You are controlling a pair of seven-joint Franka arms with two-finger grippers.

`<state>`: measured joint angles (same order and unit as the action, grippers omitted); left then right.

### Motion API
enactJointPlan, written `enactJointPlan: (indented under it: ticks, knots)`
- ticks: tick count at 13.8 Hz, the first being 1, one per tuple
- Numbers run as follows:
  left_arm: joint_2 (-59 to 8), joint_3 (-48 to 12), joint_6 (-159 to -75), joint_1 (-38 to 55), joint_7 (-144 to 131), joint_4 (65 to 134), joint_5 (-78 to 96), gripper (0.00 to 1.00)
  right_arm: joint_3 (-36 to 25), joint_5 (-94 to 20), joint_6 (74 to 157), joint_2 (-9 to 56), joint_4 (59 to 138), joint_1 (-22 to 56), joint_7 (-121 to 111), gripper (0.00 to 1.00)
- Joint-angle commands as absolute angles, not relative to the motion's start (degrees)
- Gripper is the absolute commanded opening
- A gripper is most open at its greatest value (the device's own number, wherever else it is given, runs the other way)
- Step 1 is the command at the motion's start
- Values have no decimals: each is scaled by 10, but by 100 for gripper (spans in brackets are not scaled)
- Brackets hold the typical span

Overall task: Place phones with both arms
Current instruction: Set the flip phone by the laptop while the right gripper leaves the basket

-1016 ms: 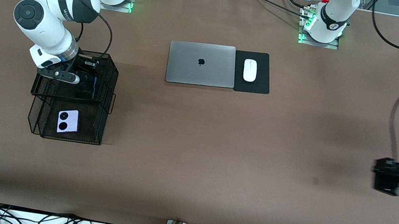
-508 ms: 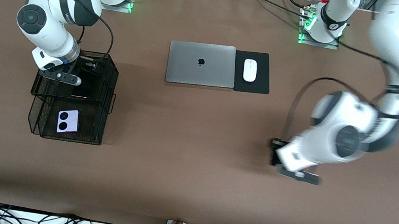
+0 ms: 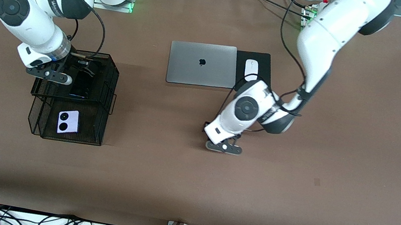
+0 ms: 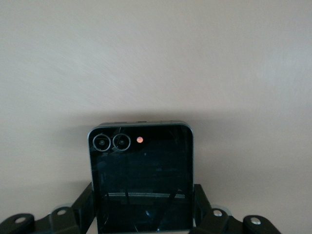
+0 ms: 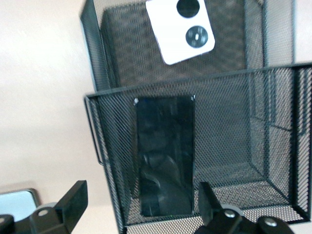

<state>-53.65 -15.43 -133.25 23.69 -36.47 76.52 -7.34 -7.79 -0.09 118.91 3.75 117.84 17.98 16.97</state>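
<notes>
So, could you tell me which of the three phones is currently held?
The small squarish black phone, clamped in the left hand; the other two lie in the mesh organizer.

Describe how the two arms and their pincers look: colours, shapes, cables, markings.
Both arms are glossy white rounded segments with dark grey joints and round dark grey caps. Black cables loop alongside each. The right arm carries grey lettering on a dark band; green lights glow at both bases. The left pincer and right pincer are black with silver screw heads, below the left arm.

The counter (image 3: 172,188) was plain brown; the mesh tray (image 3: 108,86) black; one phone (image 3: 68,122) lilac-white with two black circles; the laptop (image 3: 202,63) grey.
</notes>
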Motion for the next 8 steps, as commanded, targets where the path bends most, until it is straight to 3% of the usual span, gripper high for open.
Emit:
enactJointPlan:
  ticks: [1, 2, 5, 8]
  knots:
    - [-551, -124, -1352, 262, -368, 754, -75, 62, -61, 4, 1174, 59, 1129, 182, 218, 100]
    - [-549, -123, -1352, 260, -367, 754, -75, 100, -46, 4, 1175, 73, 1109, 182, 237, 100]
    - [-517, -126, -1326, 258, -382, 765, -72, 100, -23, 4, 1183, 101, 1080, 183, 283, 100]
    - [-422, -127, -1199, 251, -409, 761, -67, 100, -21, 3, 1217, 129, 1071, 199, 318, 100]
